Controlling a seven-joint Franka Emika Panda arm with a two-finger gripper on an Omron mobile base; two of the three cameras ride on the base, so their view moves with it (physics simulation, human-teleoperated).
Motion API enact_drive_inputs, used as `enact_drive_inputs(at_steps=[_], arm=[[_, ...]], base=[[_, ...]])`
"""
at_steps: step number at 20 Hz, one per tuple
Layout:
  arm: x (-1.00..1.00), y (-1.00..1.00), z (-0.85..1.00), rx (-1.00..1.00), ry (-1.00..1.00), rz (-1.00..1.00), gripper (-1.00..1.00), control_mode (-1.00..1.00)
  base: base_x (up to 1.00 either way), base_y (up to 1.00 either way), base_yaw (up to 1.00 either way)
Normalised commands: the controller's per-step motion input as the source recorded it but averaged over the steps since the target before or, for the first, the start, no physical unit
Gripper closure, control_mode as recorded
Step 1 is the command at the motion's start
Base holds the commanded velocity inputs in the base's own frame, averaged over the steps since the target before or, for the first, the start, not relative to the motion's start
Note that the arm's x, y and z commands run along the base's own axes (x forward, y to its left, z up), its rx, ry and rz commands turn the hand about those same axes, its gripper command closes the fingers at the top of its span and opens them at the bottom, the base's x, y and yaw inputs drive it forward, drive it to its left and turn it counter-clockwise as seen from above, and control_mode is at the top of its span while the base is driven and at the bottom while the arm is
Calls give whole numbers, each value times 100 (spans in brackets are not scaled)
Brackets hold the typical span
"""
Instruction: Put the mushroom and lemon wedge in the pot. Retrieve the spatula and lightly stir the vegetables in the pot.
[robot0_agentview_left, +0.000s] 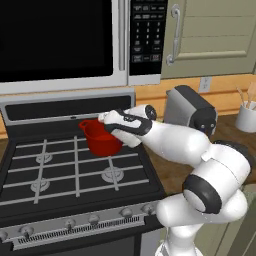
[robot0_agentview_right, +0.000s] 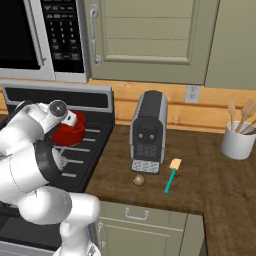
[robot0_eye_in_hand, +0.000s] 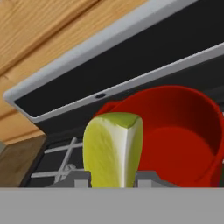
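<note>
Gripper clamped on lemon wedge, jaws narrow, wedge pinched between fingertips, held above red pot. Pot on stove rear right burner, hand over its rim. Mushroom on wooden counter just before coffee machine; spatula beside it, right, apart. Utensil cup far right

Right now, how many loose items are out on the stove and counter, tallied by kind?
Food pieces: 2, lemon wedge in the claw, mushroom on the counter
Cookware: 1, red pot
Utensils: 1 spatula, plus wooden ones in a white cup, too small to count
Appliances: 1, coffee machine
Total: 5, plus the cup set
</note>
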Motion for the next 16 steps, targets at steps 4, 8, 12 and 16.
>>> enact_drive_inputs(at_steps=[4,8,12,16], arm=[[51,23,-36,0,0,0,100,-100],[31,4,-30,-3,0,-3,100,-100],[37,1,-20,-7,0,-6,100,-100],[32,0,-9,-10,3,-8,100,-100]], base=[[0,0,0],[0,0,0],[0,0,0],[0,0,0]])
